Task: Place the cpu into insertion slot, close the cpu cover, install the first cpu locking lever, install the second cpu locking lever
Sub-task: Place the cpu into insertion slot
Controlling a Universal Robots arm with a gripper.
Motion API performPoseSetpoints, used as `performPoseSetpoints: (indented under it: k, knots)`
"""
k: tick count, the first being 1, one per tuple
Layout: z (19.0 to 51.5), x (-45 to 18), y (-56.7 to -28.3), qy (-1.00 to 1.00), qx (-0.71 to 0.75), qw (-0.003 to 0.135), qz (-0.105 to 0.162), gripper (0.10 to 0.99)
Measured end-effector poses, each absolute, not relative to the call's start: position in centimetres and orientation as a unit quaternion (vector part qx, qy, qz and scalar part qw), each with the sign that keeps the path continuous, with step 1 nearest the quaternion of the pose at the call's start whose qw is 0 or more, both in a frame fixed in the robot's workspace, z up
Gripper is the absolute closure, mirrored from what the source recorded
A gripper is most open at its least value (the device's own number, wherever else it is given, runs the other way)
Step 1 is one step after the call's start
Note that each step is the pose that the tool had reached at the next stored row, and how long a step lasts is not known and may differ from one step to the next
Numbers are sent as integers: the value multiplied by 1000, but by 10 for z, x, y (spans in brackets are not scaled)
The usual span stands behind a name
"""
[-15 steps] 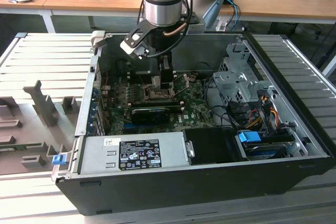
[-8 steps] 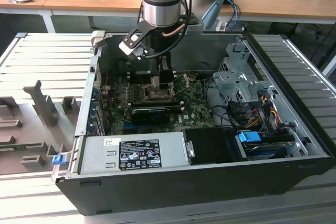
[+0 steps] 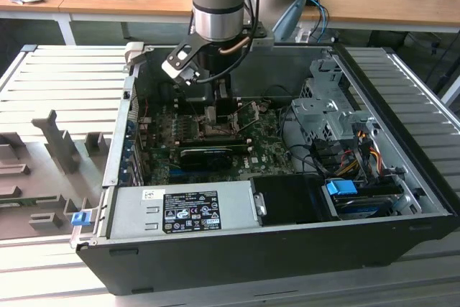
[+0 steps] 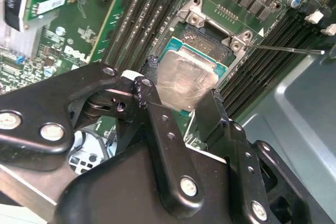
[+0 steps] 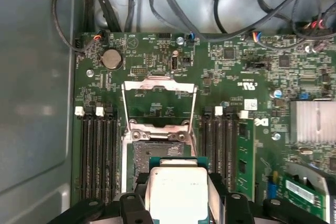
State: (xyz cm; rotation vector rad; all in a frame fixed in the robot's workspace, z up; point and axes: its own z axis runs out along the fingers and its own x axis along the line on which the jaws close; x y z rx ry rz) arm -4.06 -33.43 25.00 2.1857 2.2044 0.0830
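Gripper pinches cpu by two opposite edges, holding it partly over the exposed slot, with cover swung open off the slot.

cpu in gripper | over insertion slot | cpu cover raised beside it

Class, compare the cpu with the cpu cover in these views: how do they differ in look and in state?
The cpu is a solid pale plate on a green-edged base; the cpu cover is a thin frame around a large window. The cpu is clamped between the jaws of the gripper at the insertion slot; the cpu cover is swung open beside that slot, held by nothing. Both are squarish and silvery.
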Motion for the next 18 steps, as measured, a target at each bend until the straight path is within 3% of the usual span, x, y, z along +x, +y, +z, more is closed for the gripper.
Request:
performPoseSetpoints:
  k: [18]
  knots:
    - [213, -41, -321, 709, 704, 18, 27, 557]
